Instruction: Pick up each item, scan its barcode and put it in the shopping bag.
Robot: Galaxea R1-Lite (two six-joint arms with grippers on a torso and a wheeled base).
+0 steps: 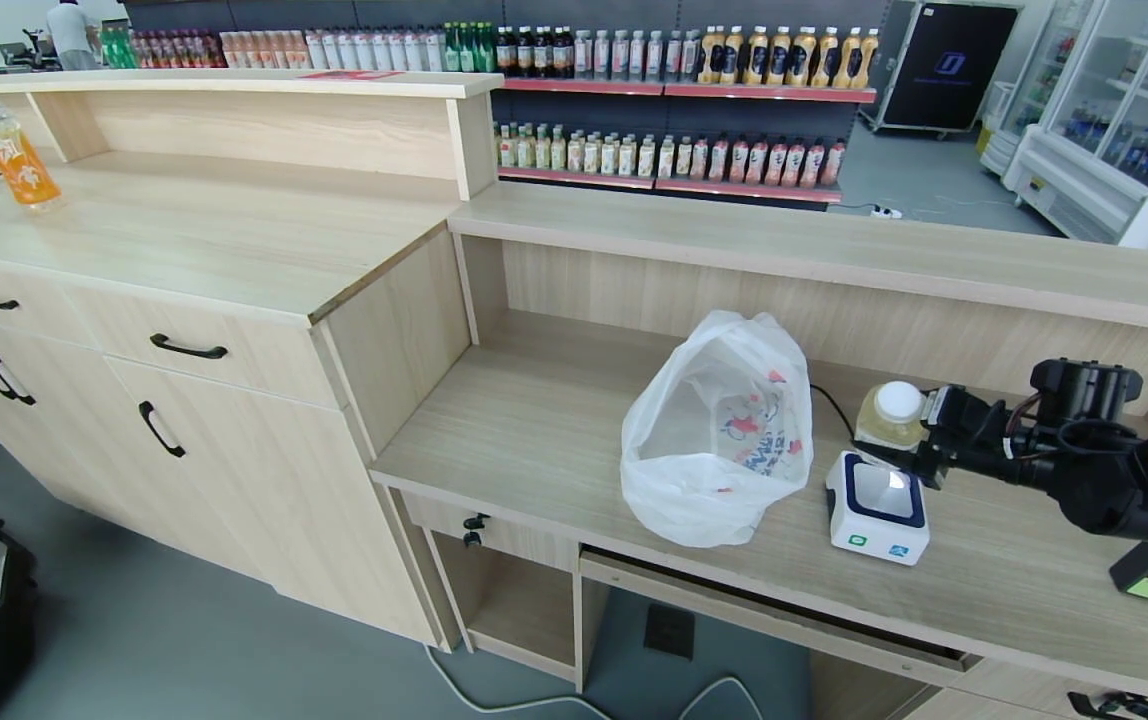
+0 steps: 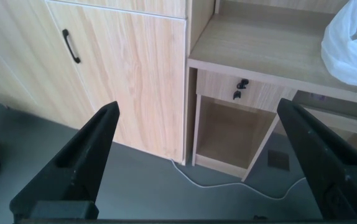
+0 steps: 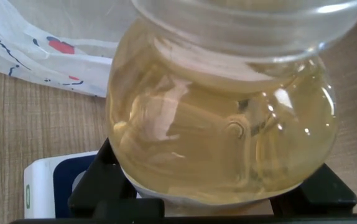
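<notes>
Gripping pale-yellow drink bottle (image 1: 884,425) in right tool (image 1: 919,435), long axis near upright, white cap up, above scanner (image 1: 877,505); with left tool (image 2: 198,106) spread wide, empty.

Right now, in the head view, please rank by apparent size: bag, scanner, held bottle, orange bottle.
1. bag
2. scanner
3. orange bottle
4. held bottle, partly hidden by the right gripper.
</notes>
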